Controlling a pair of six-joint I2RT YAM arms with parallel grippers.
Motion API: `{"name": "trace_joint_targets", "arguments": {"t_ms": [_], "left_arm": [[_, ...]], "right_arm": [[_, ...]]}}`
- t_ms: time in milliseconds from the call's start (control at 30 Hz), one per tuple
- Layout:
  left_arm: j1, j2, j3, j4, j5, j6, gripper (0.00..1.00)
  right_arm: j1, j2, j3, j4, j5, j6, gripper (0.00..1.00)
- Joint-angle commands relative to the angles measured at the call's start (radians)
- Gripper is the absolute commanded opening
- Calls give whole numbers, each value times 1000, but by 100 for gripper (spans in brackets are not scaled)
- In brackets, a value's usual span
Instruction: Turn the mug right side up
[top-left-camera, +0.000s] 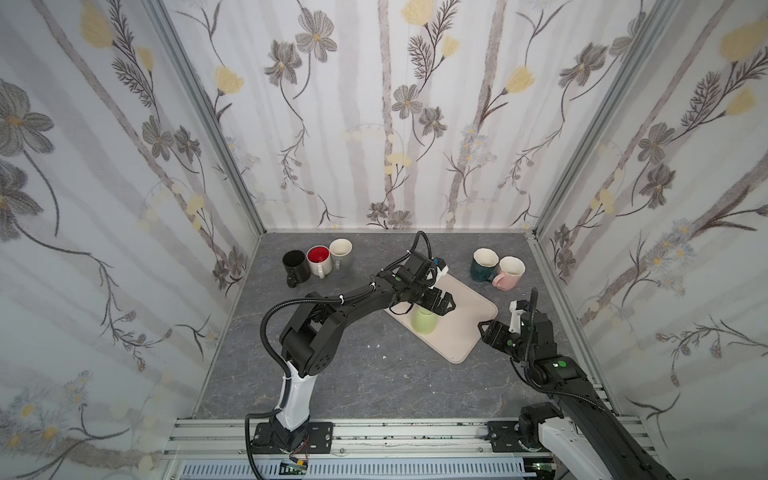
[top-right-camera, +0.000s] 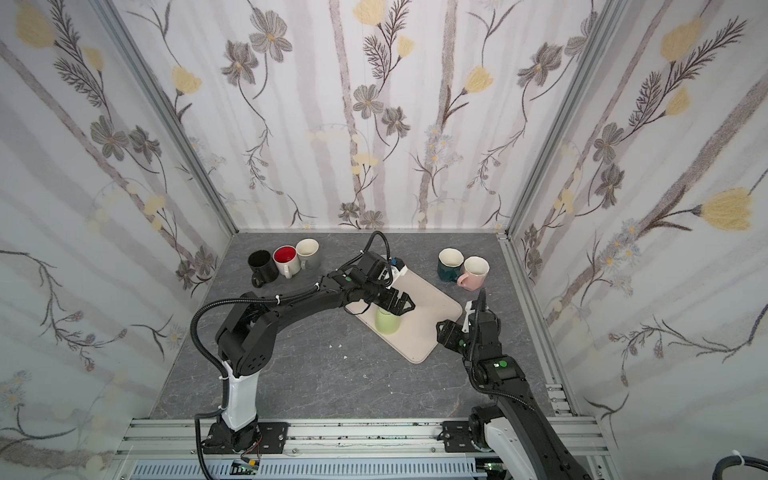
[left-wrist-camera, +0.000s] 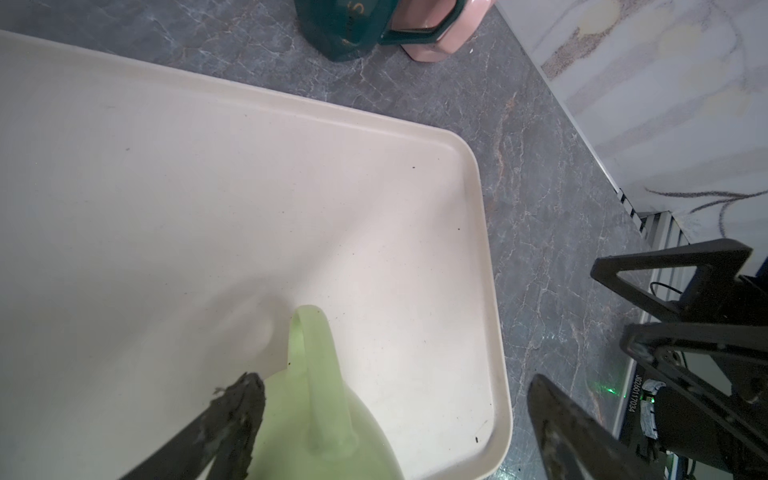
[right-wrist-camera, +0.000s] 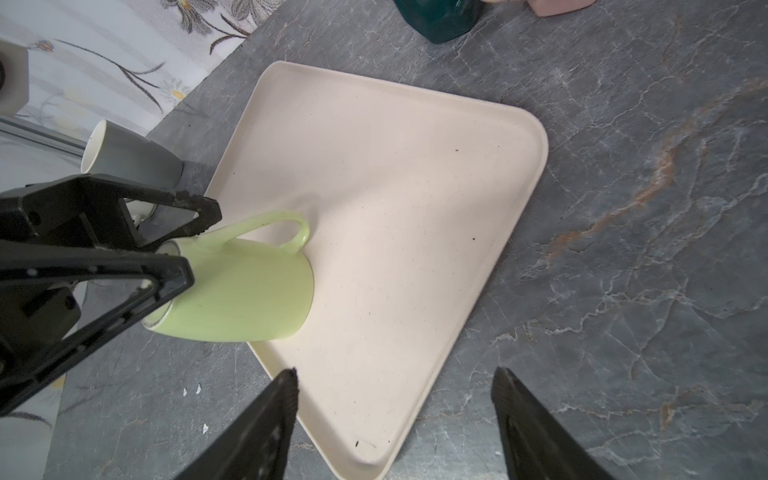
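A pale green mug stands mouth down on a cream tray in both top views. My left gripper hovers over its upturned base, open, jaws spread wide either side of it. In the left wrist view the mug and its handle sit between the fingers, closer to one. The right wrist view shows the mug, the left gripper at its base, and my right gripper, open and empty, above the tray's corner.
Black, red-lined white and grey mugs stand upright at the back left. A dark teal mug and a pink mug stand at the back right. Floral walls close in three sides.
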Motion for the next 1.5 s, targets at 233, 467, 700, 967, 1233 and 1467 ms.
{"name": "trace_joint_targets", "arguments": {"t_ms": [233,467,700,967,1233,1467], "left_arm": [[-39,29,56,26,88,-45,100],[-37,-95,33,9,-14,-59,100],[-34,-306,-102,-29,-270,-110,100],[-23,-612,-364,-47,-446,-157,100],[7,-831,-593,-60,-550,-245,100],[28,-890,-634,-75,-546,-268,100]], "right_arm": [[-68,-35,-1,19,-31,-28,74],[-67,-14,13,70,-49,-64,79],[2,184,144,86,0,-75,80],[75,545,344,129,19,-96,80],[121,766,471,160,38,-110,80],[173,845,506,135,106,-135,79]]}}
